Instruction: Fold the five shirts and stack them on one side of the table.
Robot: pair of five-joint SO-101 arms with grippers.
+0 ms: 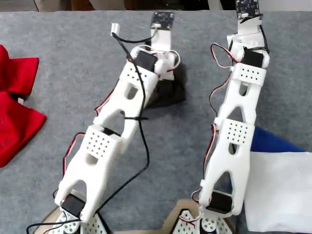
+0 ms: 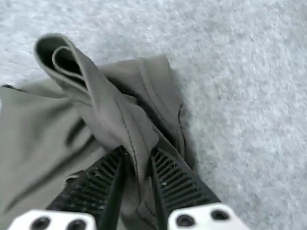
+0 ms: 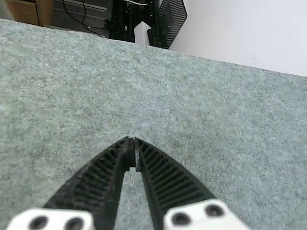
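Dark grey cloth, pinched tight: my left tool [image 2: 139, 158] is clamped on a raised ridge of the dark shirt [image 2: 43, 134], a seam standing up between the ribbed fingers [image 2: 175, 172]. From the high view that shirt [image 1: 168, 95] lies bunched toward the far side of the bench [image 1: 68, 53], mostly under my left arm. My right tool [image 3: 132, 146] is pressed together with nothing in it, hanging over bare felt near the far edge, well apart from the shirt.

Over on my right, a white shirt [image 1: 280, 192] lies flat on top of a blue shirt [image 1: 273, 141], and that reads to me like the start of the stack. At the opposite edge a red shirt [image 1: 14, 122] sits rumpled, not yet folded by the look of it.

So I judge this to be the dark shirt's turn, right at the start, because the cloth is a heap and not a flat rectangle. The next move, as I see it, is to let go of this ridge and take a new hold to spread the shirt. The right tool should come across, opened, and take another edge so the cloth stretches between two holds. The risk is that I catch more than one layer, and then a pull would drag the whole bundle rather than open it.
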